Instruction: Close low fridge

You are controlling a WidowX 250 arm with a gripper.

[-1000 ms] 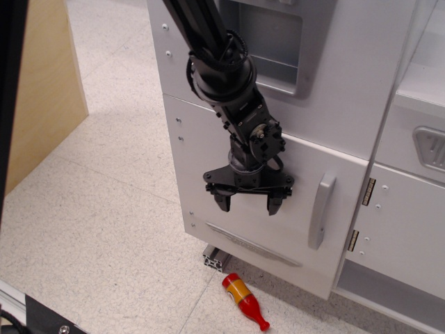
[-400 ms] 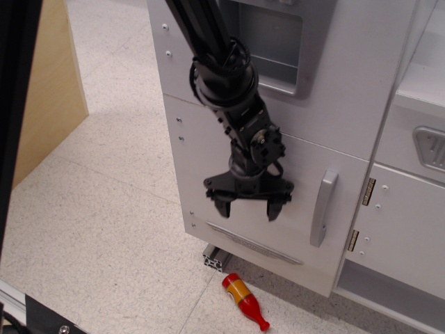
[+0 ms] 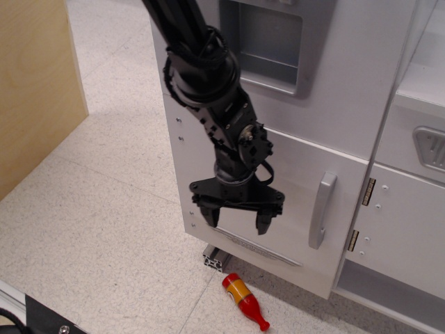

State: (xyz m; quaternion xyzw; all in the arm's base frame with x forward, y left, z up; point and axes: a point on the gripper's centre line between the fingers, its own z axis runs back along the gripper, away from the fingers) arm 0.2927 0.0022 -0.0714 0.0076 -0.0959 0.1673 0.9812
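The low fridge is the white lower compartment of the toy kitchen. Its flat white door lies flush with the cabinet front, and its grey vertical bar handle is at the door's right side. My black gripper hangs in front of the door's left half, pointing down, open and empty. Its fingers are spread wide, well left of the handle. The arm comes down from the top of the view and hides part of the door.
Above the door is a taller white panel with a recessed grey dispenser. A handleless white cabinet door is to the right. A red and yellow toy bottle lies on the floor below. A wooden panel stands at left.
My gripper has moved left and slightly down, away from the handle, staying open. The wooden panel fills more of the left edge, where a dark strip has gone.
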